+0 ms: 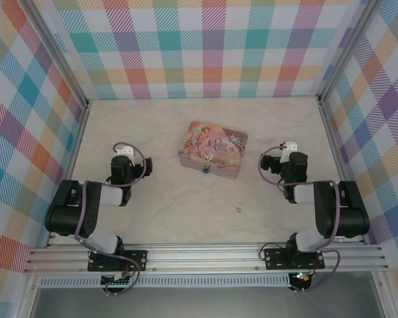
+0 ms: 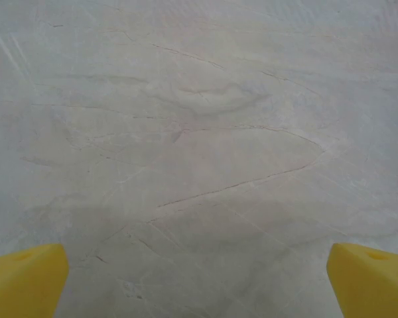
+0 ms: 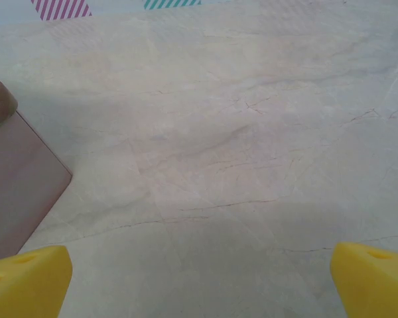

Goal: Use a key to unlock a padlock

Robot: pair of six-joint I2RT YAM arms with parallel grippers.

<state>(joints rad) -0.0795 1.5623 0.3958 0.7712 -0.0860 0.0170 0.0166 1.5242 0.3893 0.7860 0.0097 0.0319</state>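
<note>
A tiny dark blue padlock sits against the pink tin box. The thin silvery key lies on the smooth pale counter. The left tool and right tool are spread wide.

This is a robotics lab test cell — a boxed-in bench, not a lived-in room. A pale marble-look tabletop is fenced on three sides by walls of pastel plaid, framed by bare metal posts. Along its near edge runs an aluminium rail with the left arm and right arm bolted on, cables exposed.
</note>
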